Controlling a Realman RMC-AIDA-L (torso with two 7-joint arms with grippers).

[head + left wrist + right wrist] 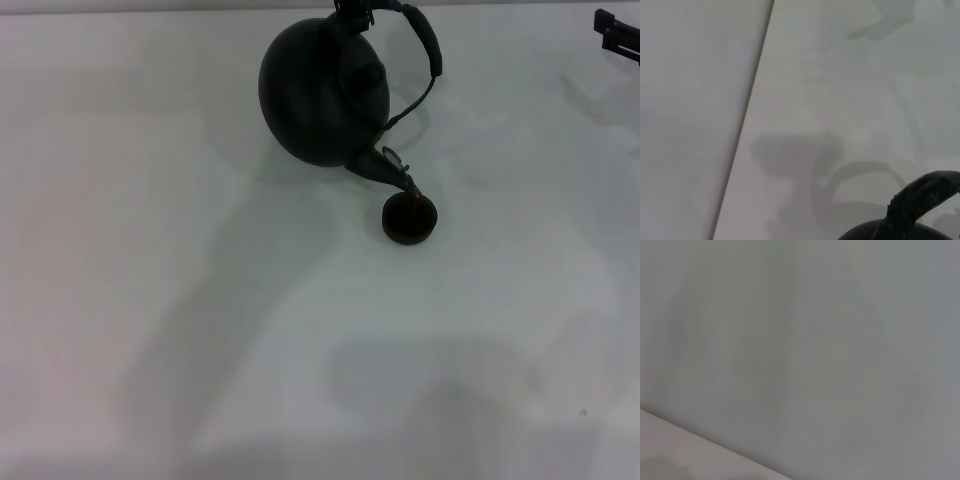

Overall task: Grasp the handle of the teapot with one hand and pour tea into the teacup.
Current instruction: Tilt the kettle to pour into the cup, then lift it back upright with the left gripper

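Observation:
The round black teapot hangs tilted above the white table, its short spout pointing down over the tiny black teacup. A thin dark stream runs from the spout into the cup. The arched handle loops from the pot's side up to the view's top edge, where my left gripper is shut on it and mostly cut off. In the left wrist view, the handle and a sliver of the teapot show at the frame's edge. My right gripper is parked at the far right, away from the pot.
The white table carries only the teacup and shadows of the pot and arms. A table edge runs through the left wrist view. The right wrist view shows only plain pale surface.

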